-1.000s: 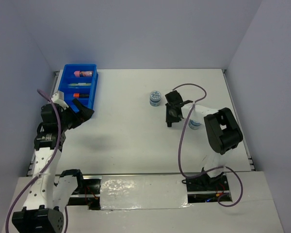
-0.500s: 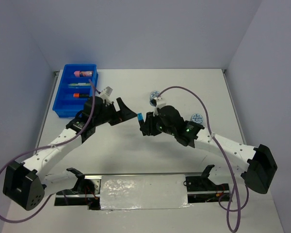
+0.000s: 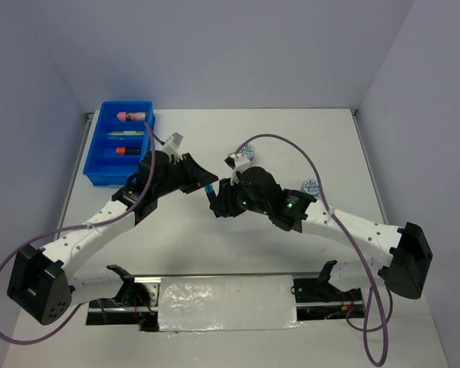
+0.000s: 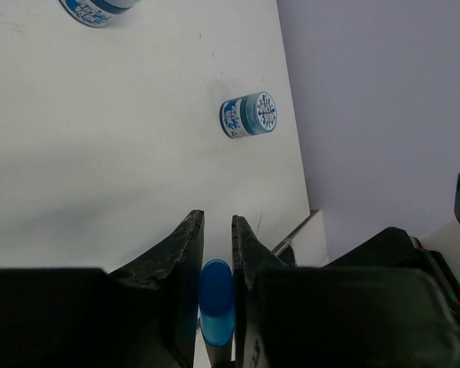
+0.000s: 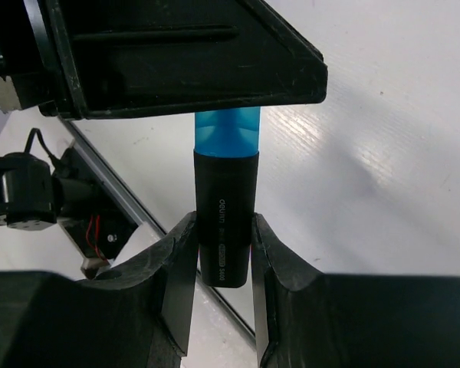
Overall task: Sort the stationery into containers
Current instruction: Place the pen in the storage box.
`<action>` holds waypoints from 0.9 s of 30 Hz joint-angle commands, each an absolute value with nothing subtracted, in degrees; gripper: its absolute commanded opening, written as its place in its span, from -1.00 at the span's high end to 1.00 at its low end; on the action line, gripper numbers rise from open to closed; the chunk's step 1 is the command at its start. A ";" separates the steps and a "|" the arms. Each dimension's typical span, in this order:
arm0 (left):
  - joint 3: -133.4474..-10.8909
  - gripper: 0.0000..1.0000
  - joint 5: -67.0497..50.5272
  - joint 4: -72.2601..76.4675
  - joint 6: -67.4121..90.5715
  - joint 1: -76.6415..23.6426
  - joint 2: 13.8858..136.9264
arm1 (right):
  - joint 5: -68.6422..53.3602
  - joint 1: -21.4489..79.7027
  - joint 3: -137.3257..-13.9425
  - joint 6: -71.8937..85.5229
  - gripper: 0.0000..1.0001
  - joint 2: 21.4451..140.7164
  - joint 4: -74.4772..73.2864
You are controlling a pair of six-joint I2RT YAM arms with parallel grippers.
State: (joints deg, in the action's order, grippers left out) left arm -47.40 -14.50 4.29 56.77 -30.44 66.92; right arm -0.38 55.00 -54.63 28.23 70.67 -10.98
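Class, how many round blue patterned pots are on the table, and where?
2. One pot stands at mid-table, just behind the right arm; the second pot sits further right, beside that arm. The arms could hide more.

We see a white counter [image 3: 215, 245] boxed in on three sides by plain, pale lavender-grey walls: a back wall [image 3: 230, 46], a left wall [image 3: 23, 92] and a right wall [image 3: 437, 92]. The light is soft and even, and we find only faint shadows on the matt surface. Along the near edge lies a shiny, crinkled strip [image 3: 226, 299].
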 commanded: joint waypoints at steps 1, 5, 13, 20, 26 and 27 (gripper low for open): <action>-49.83 0.97 -14.86 5.19 55.99 -30.85 66.97 | 2.54 55.20 -60.90 27.69 0.92 72.42 -10.10; -51.15 1.00 -12.84 2.56 55.02 -30.94 66.71 | 3.16 55.11 -63.46 27.16 0.47 74.53 -11.16; -53.96 1.00 -13.18 0.35 53.70 -21.99 68.20 | 4.22 50.73 -57.49 28.91 -0.87 68.39 -9.58; -65.97 1.00 -5.82 -11.06 47.55 0.14 77.23 | 2.55 43.25 -49.50 28.74 -0.91 59.51 -10.37; -76.02 1.00 2.27 -11.08 53.07 12.46 88.67 | 2.37 42.19 -46.76 25.93 -0.93 55.46 -12.30; -76.46 1.00 2.89 -10.20 54.83 13.52 89.90 | 2.37 42.10 -46.50 25.67 -0.93 54.85 -12.57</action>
State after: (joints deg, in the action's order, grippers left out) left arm -73.52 -2.07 -9.80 51.72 10.87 87.09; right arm 2.57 42.46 -47.64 27.66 56.60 -12.53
